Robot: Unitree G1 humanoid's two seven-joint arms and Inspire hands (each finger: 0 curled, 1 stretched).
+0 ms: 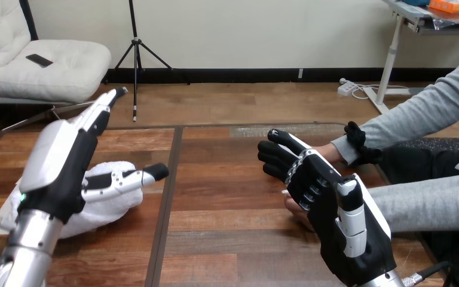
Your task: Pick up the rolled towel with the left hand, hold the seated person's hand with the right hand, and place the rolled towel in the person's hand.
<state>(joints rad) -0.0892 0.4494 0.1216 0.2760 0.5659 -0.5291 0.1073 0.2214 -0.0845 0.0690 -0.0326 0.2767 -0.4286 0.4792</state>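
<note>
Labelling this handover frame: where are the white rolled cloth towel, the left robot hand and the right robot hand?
White rolled cloth towel (104,209): head view, bare cloth near its right end.
Left robot hand (69,170): head view, black side of the palm.
Right robot hand (329,226): head view, black body of the hand.

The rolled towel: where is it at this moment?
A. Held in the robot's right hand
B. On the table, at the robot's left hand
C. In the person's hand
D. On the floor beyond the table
B: the rolled towel lies on the table at the left hand, whose fingers are straight, while the right hand is over the person's hand at the other side.
</note>
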